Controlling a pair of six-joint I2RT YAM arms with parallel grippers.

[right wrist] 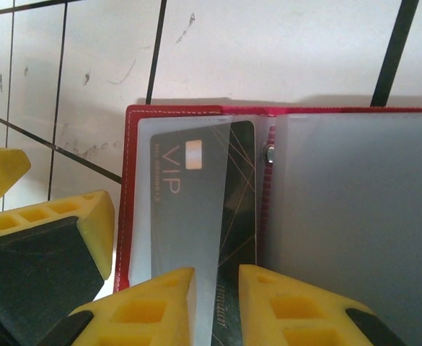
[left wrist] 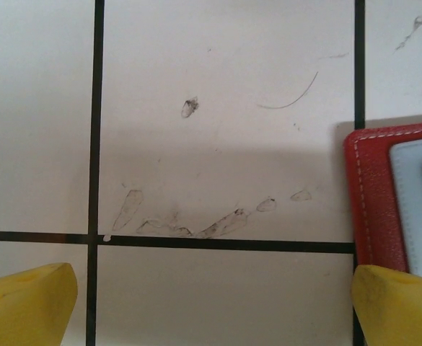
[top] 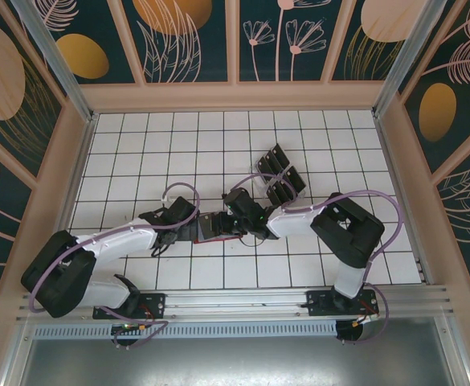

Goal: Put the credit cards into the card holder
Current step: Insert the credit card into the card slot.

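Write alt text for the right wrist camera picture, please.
An open red card holder lies on a white tiled table, a black VIP credit card tucked partly under its cloudy sleeve. The right gripper, yellow-tipped, is nearly closed at the card's near edge.

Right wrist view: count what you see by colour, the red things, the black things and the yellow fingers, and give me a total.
Red card holder: 1
Black credit card: 1
Yellow fingers: 4
Total: 6
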